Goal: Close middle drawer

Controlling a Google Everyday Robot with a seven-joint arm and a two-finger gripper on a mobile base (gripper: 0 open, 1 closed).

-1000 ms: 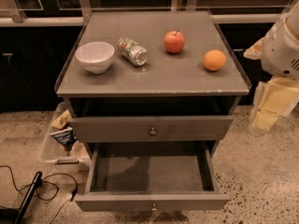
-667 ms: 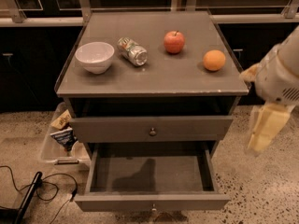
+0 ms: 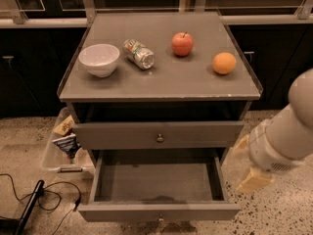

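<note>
middle drawer [image 3: 156, 182]: wide open, needs my push
claw [image 3: 252, 178]: low at its right side, staged; state i cannot tell

gripper [image 3: 248, 163] right of open middle drawer [image 3: 159, 211], bare floor [image 3: 281, 214] between

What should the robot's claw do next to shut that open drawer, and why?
Probably move the claw across to the front of the pulled-out grey wooden drawer. The claw hangs off the drawer's right side, not touching it, so it can't push yet.
</note>
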